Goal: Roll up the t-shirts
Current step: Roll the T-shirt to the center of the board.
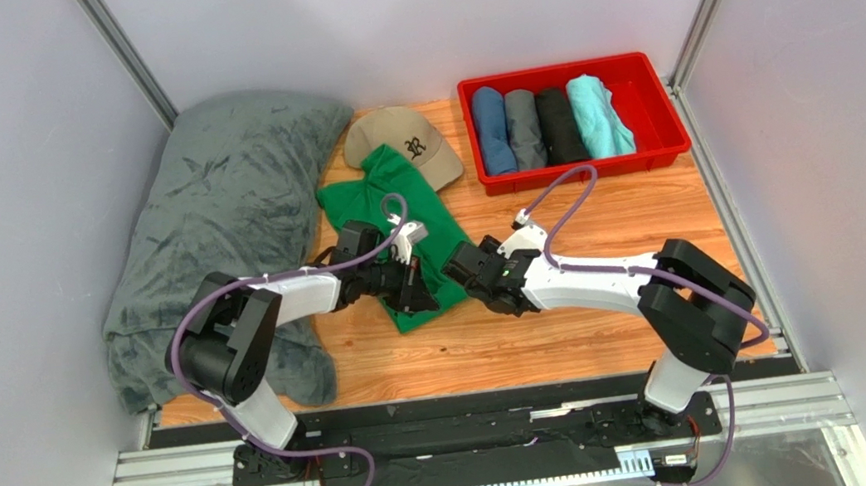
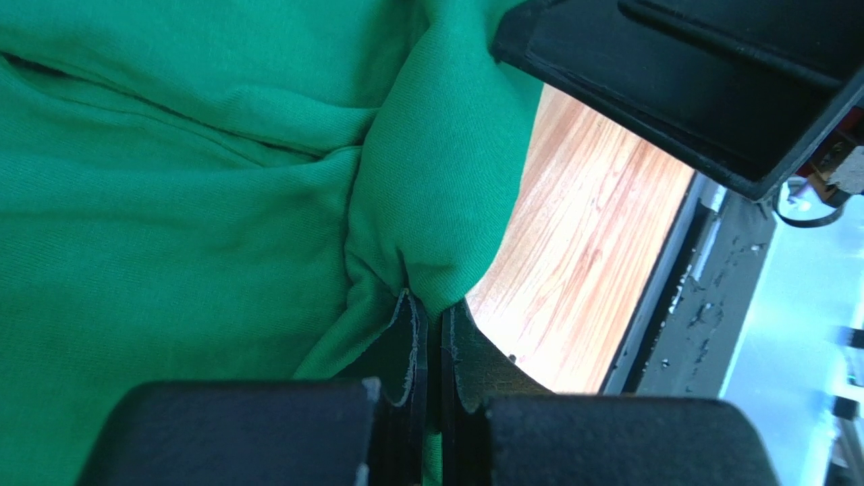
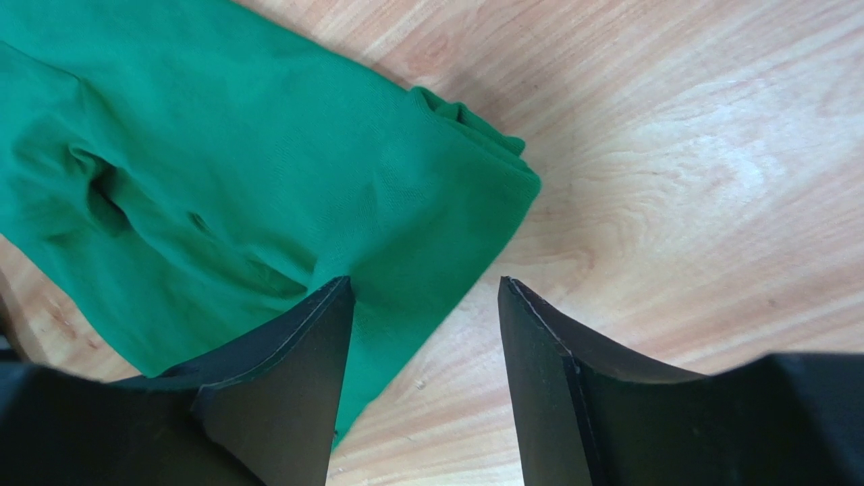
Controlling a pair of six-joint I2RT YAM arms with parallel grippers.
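left gripper clamped on green t-shirt fold | right gripper half-open, empty, over shirt corner

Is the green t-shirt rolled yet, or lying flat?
Not rolled. The green t-shirt lies folded in a long flat strip on the table, with the left hand shut on a pinch of its fabric.

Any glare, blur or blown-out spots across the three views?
Top view: even, soft light, all sharp, no glare on the table. Left wrist: green t-shirt sharp, left gripper dark and slightly soft up close, area beyond the table edge washed out. Right wrist: pale sheen on the wood at right, right gripper near-black, little detail.
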